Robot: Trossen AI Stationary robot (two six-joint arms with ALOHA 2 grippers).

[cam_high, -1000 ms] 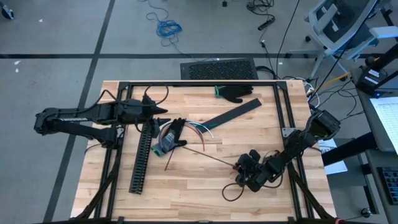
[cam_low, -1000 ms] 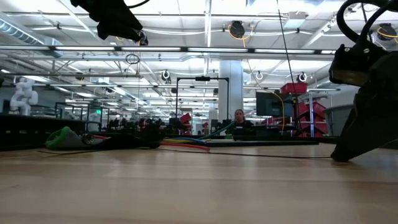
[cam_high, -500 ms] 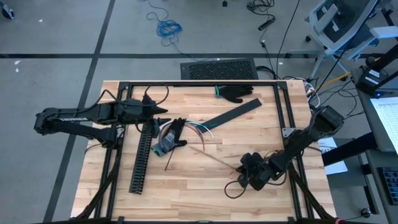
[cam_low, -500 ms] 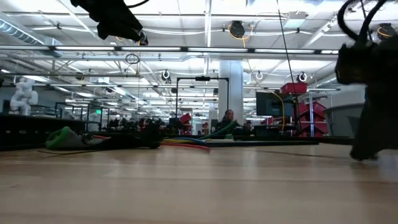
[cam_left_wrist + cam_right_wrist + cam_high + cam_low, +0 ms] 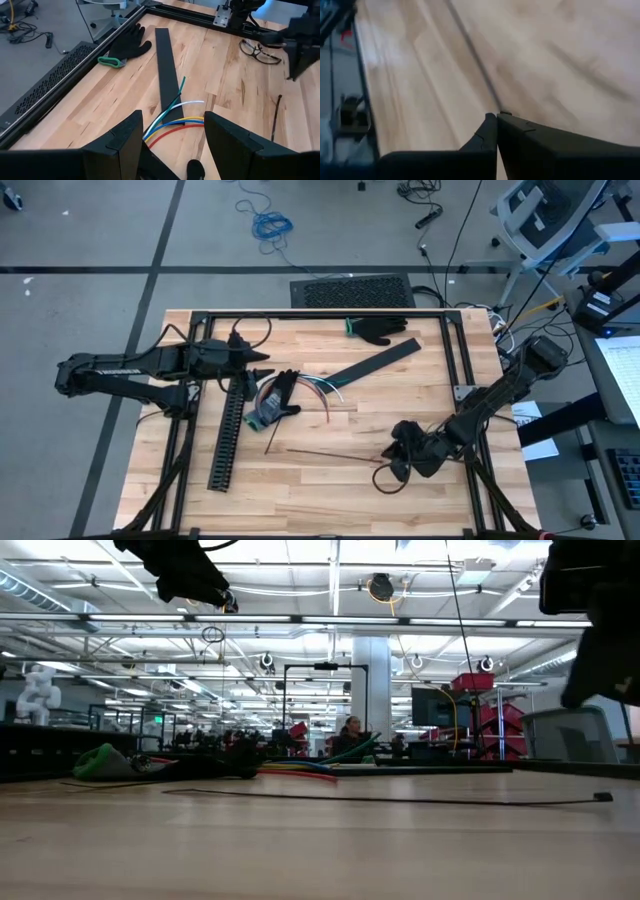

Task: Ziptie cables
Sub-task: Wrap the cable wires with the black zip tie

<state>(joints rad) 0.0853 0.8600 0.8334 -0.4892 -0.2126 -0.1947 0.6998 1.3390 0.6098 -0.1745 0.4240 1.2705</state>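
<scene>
Green, white, yellow, blue, red cables (image 5: 172, 117)

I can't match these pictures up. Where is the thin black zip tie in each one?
High view: the zip tie lies lower centre on the wood.
Low view: a flat dark line across the middle.
Left wrist view: far right.
Right wrist view: a blurred dark line across the wood.
Shared landmark, absent from the right wrist view: the coloured cables.

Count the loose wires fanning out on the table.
5, side by side at the flat black plastic strip's end: green wire, white wire, yellow wire, blue wire, red wire. More may hide under the left pincer.
</scene>
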